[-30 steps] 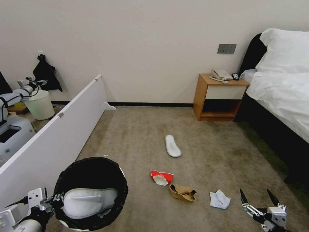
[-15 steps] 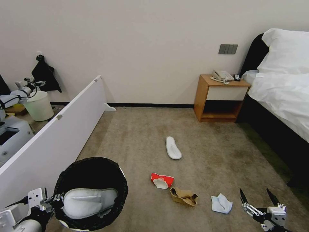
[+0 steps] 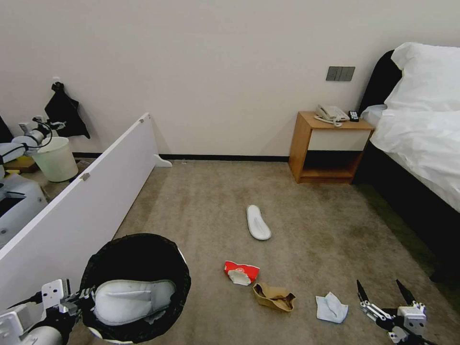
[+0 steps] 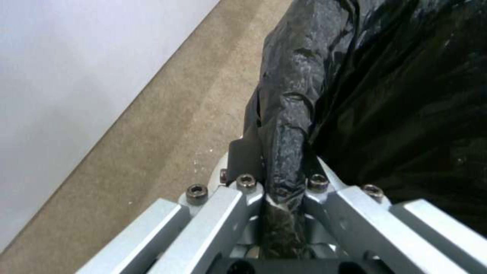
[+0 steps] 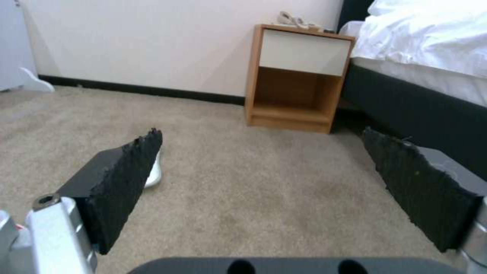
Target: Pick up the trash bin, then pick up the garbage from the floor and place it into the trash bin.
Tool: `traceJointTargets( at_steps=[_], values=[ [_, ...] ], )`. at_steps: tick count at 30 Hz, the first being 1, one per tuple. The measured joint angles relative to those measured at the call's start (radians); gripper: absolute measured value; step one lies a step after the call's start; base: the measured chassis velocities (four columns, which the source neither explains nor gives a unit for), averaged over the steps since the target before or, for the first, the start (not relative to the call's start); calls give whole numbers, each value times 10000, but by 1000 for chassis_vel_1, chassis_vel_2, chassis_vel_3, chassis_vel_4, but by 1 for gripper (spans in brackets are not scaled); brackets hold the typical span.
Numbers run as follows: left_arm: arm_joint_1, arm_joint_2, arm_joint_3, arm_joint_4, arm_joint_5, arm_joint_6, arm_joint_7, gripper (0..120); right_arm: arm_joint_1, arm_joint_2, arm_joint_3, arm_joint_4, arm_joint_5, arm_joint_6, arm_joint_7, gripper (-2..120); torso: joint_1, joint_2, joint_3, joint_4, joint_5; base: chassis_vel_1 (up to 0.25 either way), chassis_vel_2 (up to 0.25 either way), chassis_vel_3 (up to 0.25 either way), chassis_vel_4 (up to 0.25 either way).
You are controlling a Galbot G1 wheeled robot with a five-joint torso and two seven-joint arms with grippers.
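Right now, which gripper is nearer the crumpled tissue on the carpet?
Right. The right gripper hovers open beside the tissue; the left gripper grips the trash bin rim.

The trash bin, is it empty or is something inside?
Not empty. The trash bin holds a white slipper, and the left gripper clamps its rim.

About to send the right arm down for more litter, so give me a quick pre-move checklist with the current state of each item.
1. Left hand shut on bin rim: ok.
2. Right hand open and empty: ok.
3. Bin has room above the slipper inside: ok.
4. Tissue lies beside the right hand, bare carpet between: ok.
5. Paper scrap, carton and second slipper apart on the floor: ok.
6. Tissue within reach without driving: cannot tell.
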Motion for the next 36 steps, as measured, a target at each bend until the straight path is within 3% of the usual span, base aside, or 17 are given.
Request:
traceJointTargets(
  at_steps=[14,15,18,19,20,21,23,24,26,29,36],
  values=[
    [-17,1,-13,1,-15,1,-11,2,100,-143,10,-102,213,-150,200,100,0,0,0,0,0,-20,18,12,-18],
    [1,0,-33,1,-17,2,-13,2,6,-259,-182,81,673,-782,821,100,0,0,0,0,1,0,0,0,0],
    [5,2,-42,1,-18,2,-14,2,-91,-401,-286,177,683,-1382,1202,100,0,-1,0,1,-1,0,0,0,0],
    [5,10,-52,1,-18,2,-17,2,-182,-540,-336,202,634,-1956,1361,100,0,0,0,3,-2,0,0,0,0],
    [-4,22,-59,-4,-20,6,-37,2,-229,-849,-449,77,356,-3265,1572,100,0,0,0,-2,-1,0,0,0,0],
    [-4,22,-59,-4,-20,6,-37,2,-229,-849,-449,77,356,-3265,1572,100,0,0,0,-2,-1,0,0,0,0],
    [-7,-22,-48,-32,-18,20,-85,2,131,-1177,-832,-400,70,-5036,2247,100,0,0,0,-2,2,0,0,0,0],
    [-7,-22,-48,-32,-18,20,-85,2,131,-1177,-832,-400,70,-5036,2247,100,0,0,0,-2,2,0,0,0,0],
    [72,-138,-9,-75,66,22,-95,2,737,-1251,-1117,-1050,97,-5898,2398,100,0,0,0,3,-2,0,0,0,0],
    [195,-236,-13,-152,150,23,-103,2,1370,-1241,-1370,-1804,125,-6216,2398,100,0,0,1,3,2,0,0,0,0],
    [356,-343,-193,-332,175,23,-151,2,2461,-1170,-1813,-3404,-81,-6058,2190,100,0,-1,0,0,0,0,0,0,0]
  ],
)
